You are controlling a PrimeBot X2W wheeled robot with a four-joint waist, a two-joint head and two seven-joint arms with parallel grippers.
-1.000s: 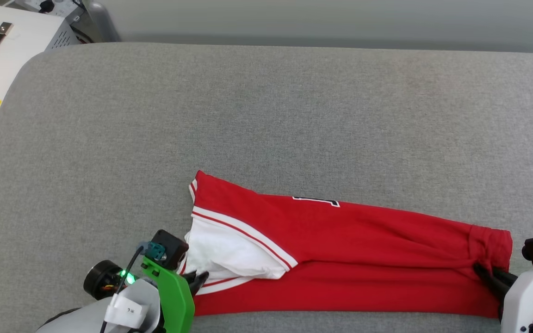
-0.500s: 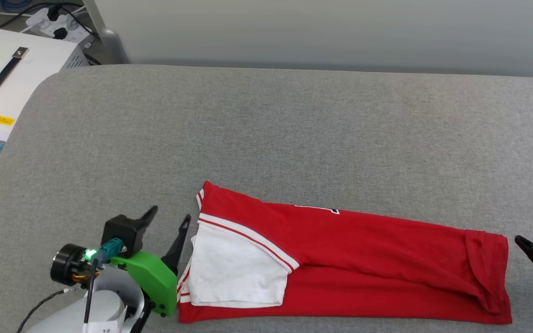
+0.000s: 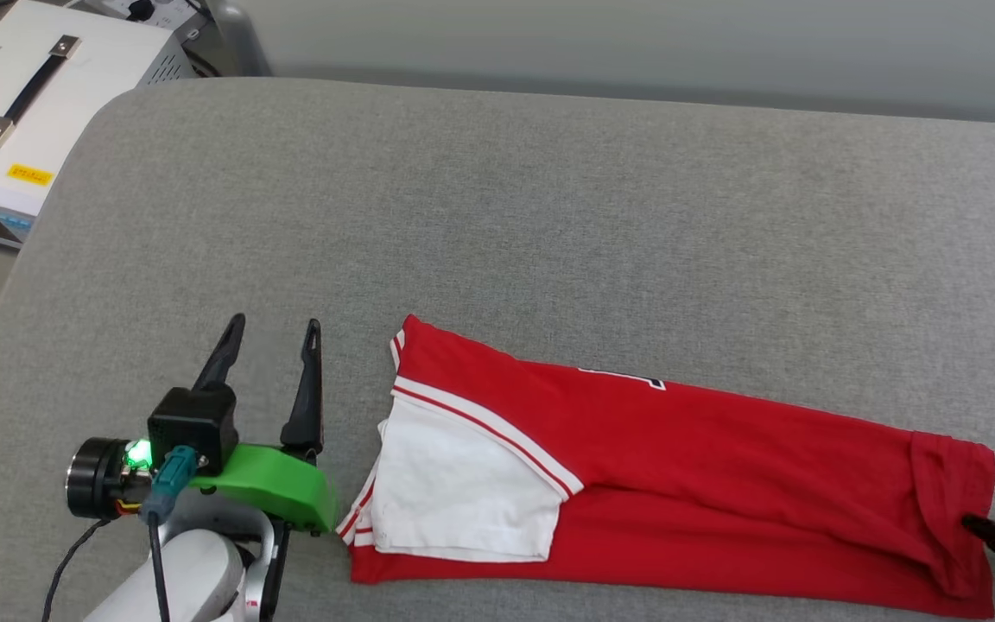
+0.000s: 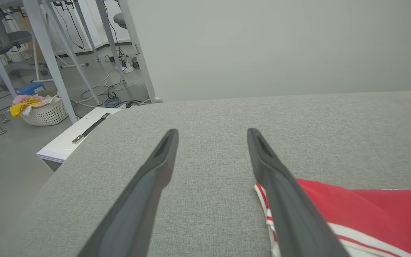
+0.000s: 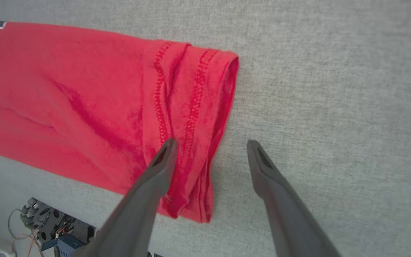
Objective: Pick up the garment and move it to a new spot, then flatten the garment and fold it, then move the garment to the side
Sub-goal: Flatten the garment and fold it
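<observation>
You are looking at the garment [image 3: 722, 466] lying as a long red band across the lower centre and lower right of the head view, on the grey cloth-covered desk [image 3: 549, 216]. It is folded lengthwise, with the white sleeve [image 3: 454, 492] turned over on top at its left end. A sliver of black, white-outlined lettering [image 3: 623, 377] is peeking out along its upper edge.

Your left pincer [image 3: 275, 322] is hanging at the lower left, its fingers spread wide and holding nothing. It is just beside the sleeve end and apart from it. Your right pincer [image 5: 211, 141] is likewise gaping and empty. In the right wrist view one finger is hovering over the stitched hem [image 5: 194, 107] and the other over bare desk; you cannot tell whether it is touching the cloth. A white case [image 3: 22, 130] is sitting off the desk at the upper left.

Judging by the creases, the jersey is going to handle as light, limp and soft. It is likely to sag between two grips and let its layers slide apart if you are pinching only the top one. The sound places to take hold are looking like the two short ends: the striped trim by the sleeve on the left and the doubled hem on the right. At each end you are wanting a bite through every layer, close to the lower folded edge.
</observation>
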